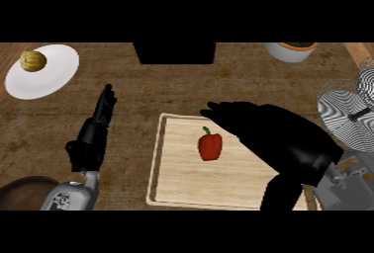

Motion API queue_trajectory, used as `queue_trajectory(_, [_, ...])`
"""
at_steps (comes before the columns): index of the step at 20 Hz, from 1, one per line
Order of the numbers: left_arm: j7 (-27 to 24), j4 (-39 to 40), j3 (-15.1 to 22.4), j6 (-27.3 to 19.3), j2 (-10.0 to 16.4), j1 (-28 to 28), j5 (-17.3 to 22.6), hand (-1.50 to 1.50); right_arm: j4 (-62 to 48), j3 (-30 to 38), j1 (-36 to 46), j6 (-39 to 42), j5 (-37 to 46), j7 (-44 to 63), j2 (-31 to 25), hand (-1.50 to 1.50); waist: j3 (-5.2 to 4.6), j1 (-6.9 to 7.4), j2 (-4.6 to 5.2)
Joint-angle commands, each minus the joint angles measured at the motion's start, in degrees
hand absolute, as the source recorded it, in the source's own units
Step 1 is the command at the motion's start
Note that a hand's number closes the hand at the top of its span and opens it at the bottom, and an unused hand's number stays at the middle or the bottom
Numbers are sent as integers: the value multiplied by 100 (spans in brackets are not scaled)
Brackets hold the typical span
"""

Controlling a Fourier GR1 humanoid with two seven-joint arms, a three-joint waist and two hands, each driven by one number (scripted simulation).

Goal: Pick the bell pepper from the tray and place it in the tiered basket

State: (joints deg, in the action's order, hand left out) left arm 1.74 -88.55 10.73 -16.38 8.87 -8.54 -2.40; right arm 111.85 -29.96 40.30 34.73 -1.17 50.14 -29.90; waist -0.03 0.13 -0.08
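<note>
A red bell pepper [210, 146] with a green stem lies on the pale wooden tray [179, 178], near its middle. My right hand [266, 129] hovers over the tray's right side, fingers stretched toward the upper left, just right of the pepper and not touching it. It holds nothing. The wire tiered basket [349, 116] stands at the right edge of the counter. My left hand [99, 123] rests open left of the tray, fingers pointing up.
A white plate [51, 74] with a yellowish round fruit [33, 61] sits at the upper left. A white pot [291, 51] stands at the top right, a dark block [175, 52] at top centre, a dark bowl [22, 192] at the lower left.
</note>
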Motion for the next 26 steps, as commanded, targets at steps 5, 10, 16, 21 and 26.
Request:
queue_trajectory(5, [-484,258,-251,210,3,169,88,0,92,-256,-172,476,680,199,133,-150,-1,-4,5])
queue_trajectory(10, [89,-140,-63,202,-108,133,-86,0,-186,-377,-100,712,1441,-538,385,-150,2,25,6])
queue_trajectory(16, [445,-22,-150,-32,-306,-348,-349,0,-53,-574,-709,481,2600,-1033,476,-150,5,-22,6])
queue_trajectory(21, [562,-488,-27,138,-306,-23,-375,0,-514,-61,-881,471,3019,-1447,437,-150,6,9,3])
queue_trajectory(26, [-23,262,-423,330,-296,-276,-227,0,-979,-235,-1342,255,3596,-2020,626,-150,4,-11,17])
